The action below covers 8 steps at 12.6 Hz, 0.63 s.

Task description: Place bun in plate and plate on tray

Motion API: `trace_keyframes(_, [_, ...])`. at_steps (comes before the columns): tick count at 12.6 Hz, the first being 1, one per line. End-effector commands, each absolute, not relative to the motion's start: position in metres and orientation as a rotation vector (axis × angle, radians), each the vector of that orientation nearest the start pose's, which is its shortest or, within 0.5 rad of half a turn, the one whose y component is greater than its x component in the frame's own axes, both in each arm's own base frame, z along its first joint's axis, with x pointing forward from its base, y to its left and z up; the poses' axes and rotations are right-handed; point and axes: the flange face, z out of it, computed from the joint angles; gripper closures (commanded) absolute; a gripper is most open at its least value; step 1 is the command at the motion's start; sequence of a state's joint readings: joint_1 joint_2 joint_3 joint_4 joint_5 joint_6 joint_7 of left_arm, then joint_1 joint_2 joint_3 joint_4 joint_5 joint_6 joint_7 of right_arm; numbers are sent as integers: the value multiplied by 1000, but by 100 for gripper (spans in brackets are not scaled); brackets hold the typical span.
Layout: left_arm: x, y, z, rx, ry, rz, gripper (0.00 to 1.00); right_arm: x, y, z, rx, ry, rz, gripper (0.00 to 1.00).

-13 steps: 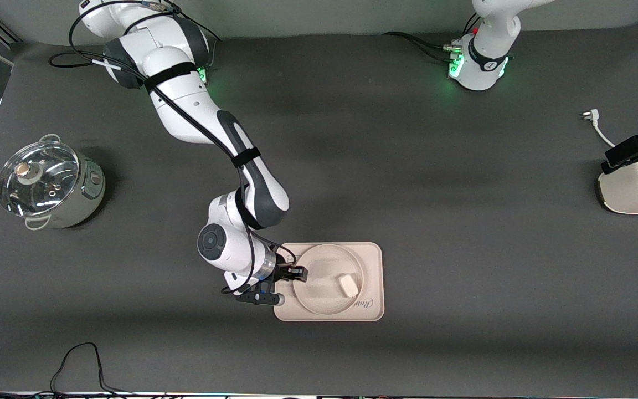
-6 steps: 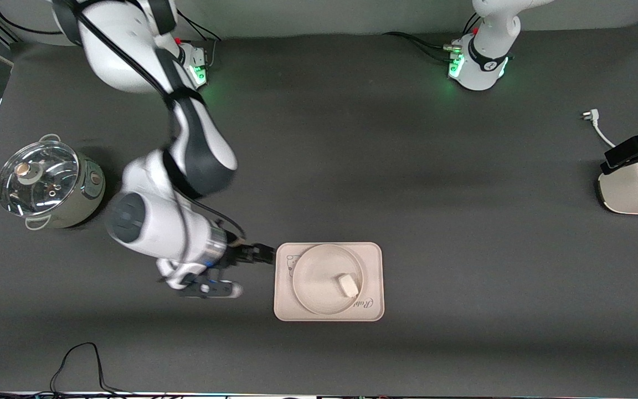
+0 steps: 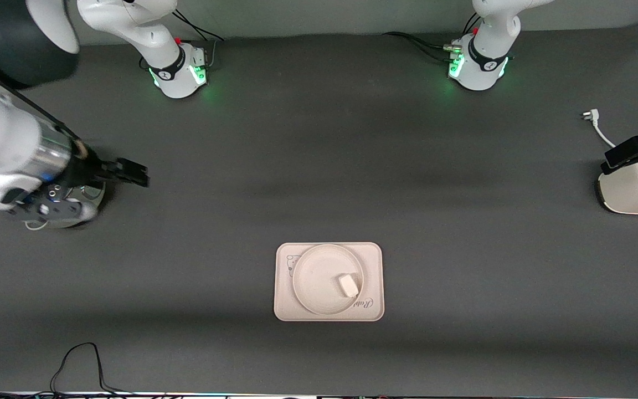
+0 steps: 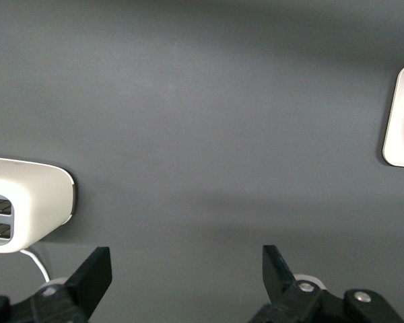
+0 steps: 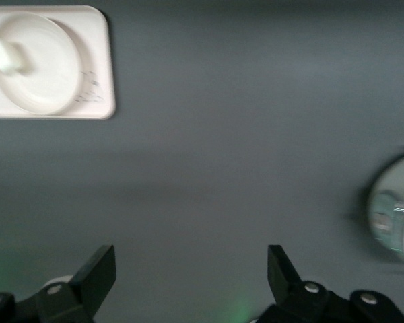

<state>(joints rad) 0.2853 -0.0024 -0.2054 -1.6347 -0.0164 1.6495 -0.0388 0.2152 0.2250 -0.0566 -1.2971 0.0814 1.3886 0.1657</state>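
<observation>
Matt surfaces almost everywhere I look.
My tabletop is dark, matt and cloth-like; the tray, plate and bun look smooth and matt; the toaster shows glossy white plastic.

So from the right wrist cam you get the dark grey table surface filling most of the shot. The cream-beige rectangular tray with rounded corners lies flat on it, and the round cream-beige shallow plate sits on the tray, with a small dark drawing showing on the tray just beside the plate rim. The small white soft-looking bun is on the plate. The right gripper has its two black fingers spread wide with nothing between them. Well apart from the tray, a shiny round glass-lidded pot shows partly, blurred.
</observation>
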Motion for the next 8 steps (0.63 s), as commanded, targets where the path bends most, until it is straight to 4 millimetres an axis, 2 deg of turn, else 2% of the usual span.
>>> trace_keyframes(1, [558, 44, 608, -3149, -188, -37, 0, 571, 56, 608, -3116, -57, 230, 0])
trace_keyframes(4, [560, 38, 610, -3102, -147, -56, 0, 572, -5, 613, -3117, 0, 203, 0])
trace_keyframes(6, [560, 29, 611, -3090, -119, -59, 0, 573, -12, 608, -3119, 16, 196, 0])
trace_keyframes(8, [560, 29, 611, -3092, -119, -59, 0, 569, -13, 603, -3118, 29, 163, 0])
